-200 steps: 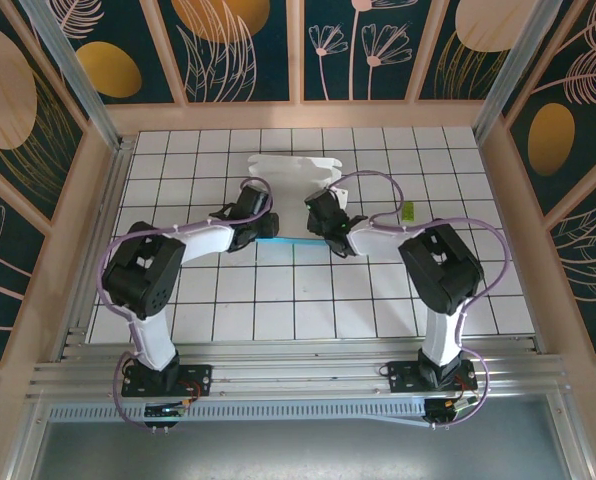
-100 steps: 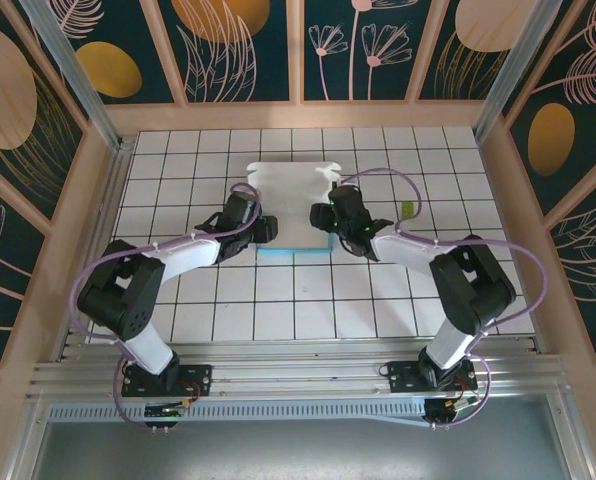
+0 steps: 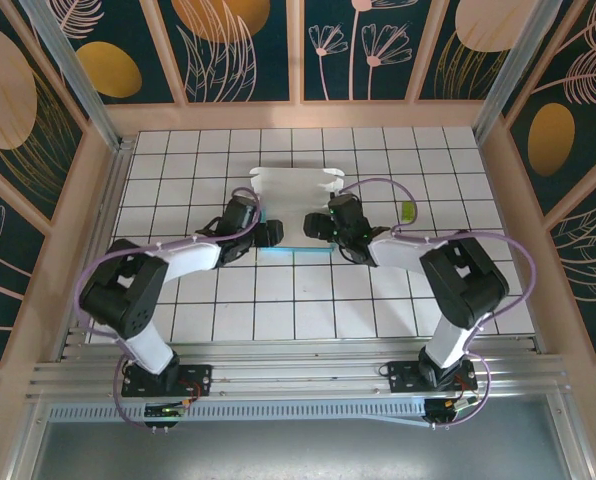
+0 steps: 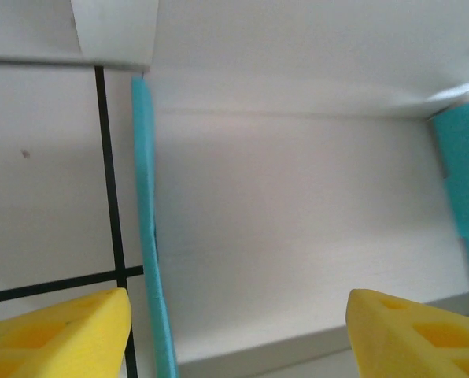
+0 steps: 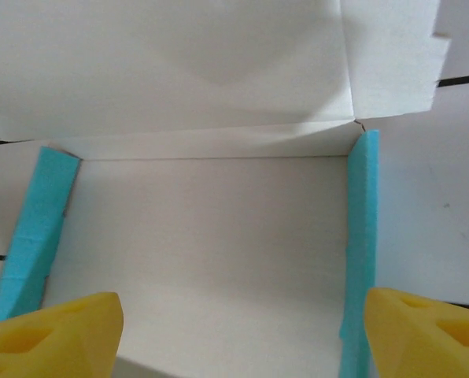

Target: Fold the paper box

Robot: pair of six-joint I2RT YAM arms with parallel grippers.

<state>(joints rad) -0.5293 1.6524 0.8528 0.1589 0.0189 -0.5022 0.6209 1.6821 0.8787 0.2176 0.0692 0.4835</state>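
Observation:
The paper box [image 3: 296, 193] lies white side up at mid-table, with a thin turquoise edge [image 3: 278, 251] along its near side. My left gripper [image 3: 269, 233] and right gripper [image 3: 315, 226] face each other over its near half, close together. In the left wrist view the left gripper [image 4: 238, 339] is open, its yellow fingertips [image 4: 57, 335] straddling the white panel [image 4: 297, 236] and a raised turquoise side flap [image 4: 145, 220]. In the right wrist view the right gripper [image 5: 242, 335] is open over the white floor [image 5: 211, 236], between turquoise side flaps [image 5: 360, 252].
A tiny green scrap [image 3: 406, 211] lies on the tiles right of the box. The white tiled table [image 3: 298, 300] is ringed by a wooden rim [image 3: 98, 200]. The back flap [image 5: 219, 63] of the box rises behind the right gripper.
Both grippers have opened wider and still nearly meet over the box's near half. The box still lies on the tiles.

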